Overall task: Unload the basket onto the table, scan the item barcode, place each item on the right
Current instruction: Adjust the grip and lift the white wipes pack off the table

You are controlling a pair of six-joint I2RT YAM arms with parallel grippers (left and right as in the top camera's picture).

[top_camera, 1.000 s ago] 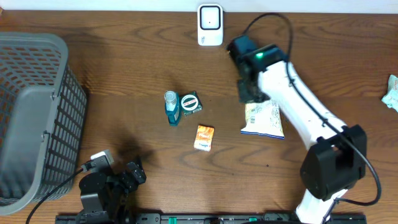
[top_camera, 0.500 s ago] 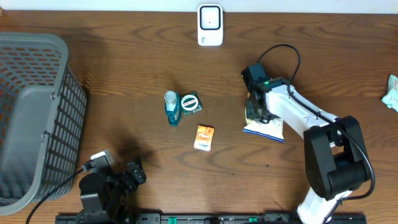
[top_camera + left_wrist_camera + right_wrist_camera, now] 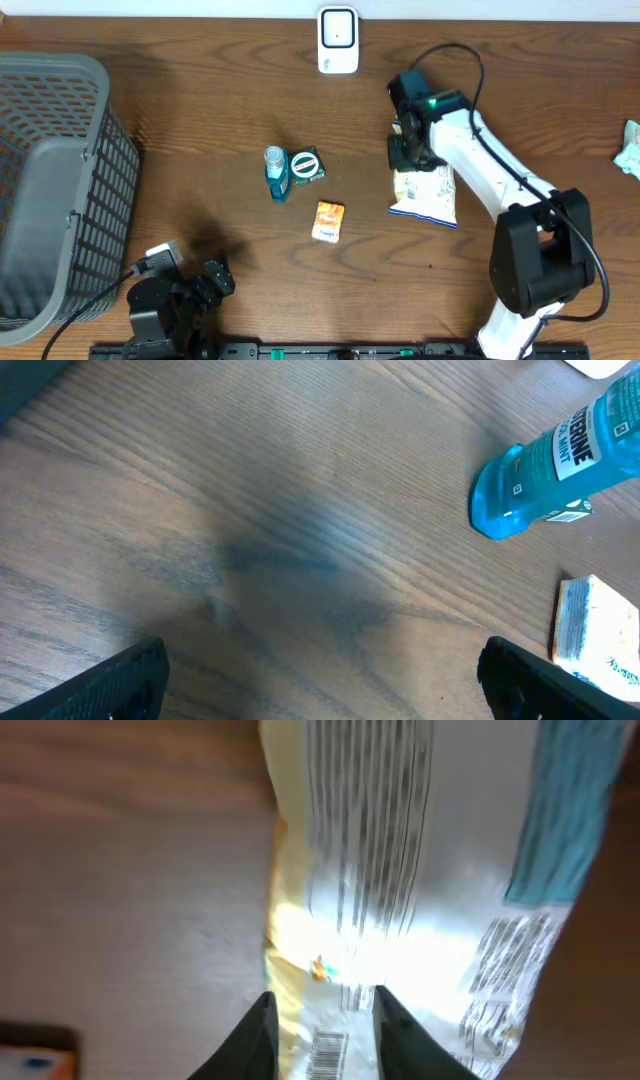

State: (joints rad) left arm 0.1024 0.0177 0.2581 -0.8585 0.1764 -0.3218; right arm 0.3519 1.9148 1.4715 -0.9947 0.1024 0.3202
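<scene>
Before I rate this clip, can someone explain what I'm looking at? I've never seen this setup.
Two robot arms work at a wooden table. One picture looks down from above; the other two come from a camera on each wrist. On the table: a basket, a white scanner, a blue bottle, a green item, an orange packet and a snack bag. The left end effector is open and empty. The right end effector is at the bag's upper end; it grips the bag.

Snack bag (image 3: 424, 192) recorded white-yellow, blue-edged; bottle (image 3: 277, 175) clear blue; basket (image 3: 60, 190) grey lattice; table (image 3: 200, 90) brown wood-grained.
</scene>
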